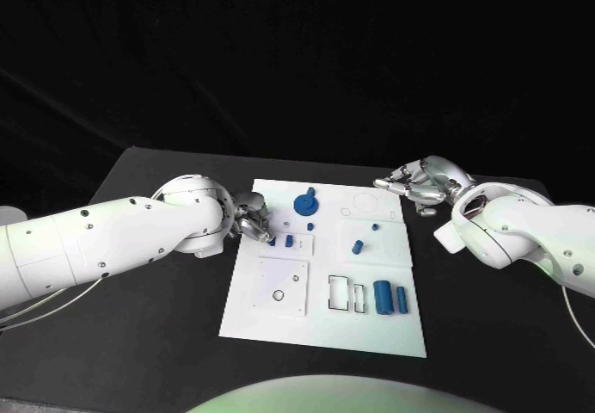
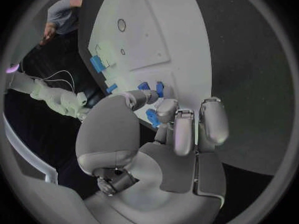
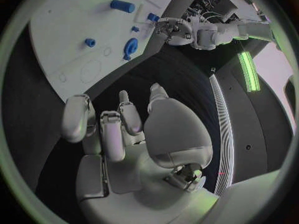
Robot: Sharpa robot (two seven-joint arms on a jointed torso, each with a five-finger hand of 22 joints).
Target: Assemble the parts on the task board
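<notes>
Black bench (image 1: 162,344) carries the white task board (image 1: 328,331) at centre w/ small blue parts: head view shows a round blue part (image 1: 306,205) near the board's far edge, a blue cylinder (image 1: 383,297) toward its near right; left hand (image 1: 252,217) at the board's left edge, right hand (image 1: 421,183) off its far right corner. Left wrist view adds what head view hides: left hand (image 2: 177,134) fingers part closed, prob. holding a small blue piece, tips just over the small blue pieces (image 2: 154,88). Right wrist view: right hand (image 3: 124,127) loosely curled, holding nothing, well apart from board; parts prob. light, stiff, smooth plastic, so pinch the cylinder across its sides.
</notes>
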